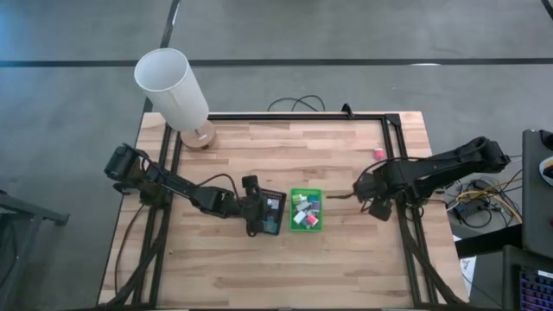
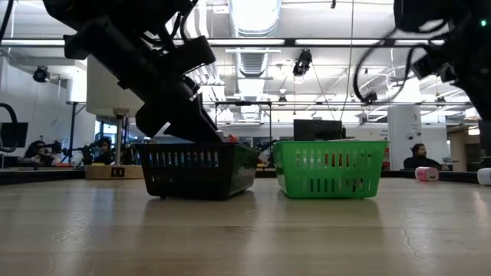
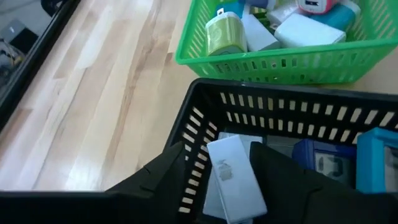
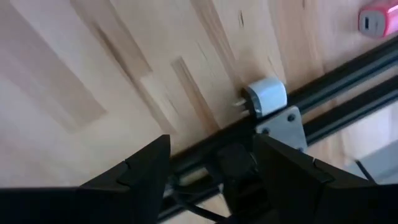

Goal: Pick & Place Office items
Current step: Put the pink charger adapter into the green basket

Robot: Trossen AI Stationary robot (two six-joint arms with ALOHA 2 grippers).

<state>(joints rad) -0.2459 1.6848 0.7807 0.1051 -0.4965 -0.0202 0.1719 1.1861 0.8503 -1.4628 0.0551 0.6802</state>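
My left gripper (image 3: 219,149) reaches slanting down into the black basket (image 1: 275,200) and is shut on a pale grey flat block (image 3: 231,180). A dark-blue rectangle (image 3: 323,160) and a teal block (image 3: 379,163) lie inside that basket. Beside it, the green basket (image 1: 306,190) holds several white, teal, green and pink blocks (image 3: 298,28). My right gripper (image 4: 211,140) hangs open above the table's right side, pointing down, with nothing between its fingers. A white block (image 4: 264,96) lies on the wood against the black rail (image 4: 339,93), and a pink block (image 4: 376,22) lies farther off. My left gripper pinches the pale grey block by its two long sides (image 3: 214,163) between its two fingers. The fingers slant down from the table's left and lie along the block. It sits just inside the black basket's left wall (image 3: 194,134); its lower end is just inside the picture's bottom edge.
A tall white lampshade (image 1: 171,86) on a wooden foot stands at the far left. Black frame rails (image 1: 393,142) run along the table's far, left and right sides. Bare wood (image 1: 285,272) spreads in front of the two baskets. People sit in the room beyond the table.
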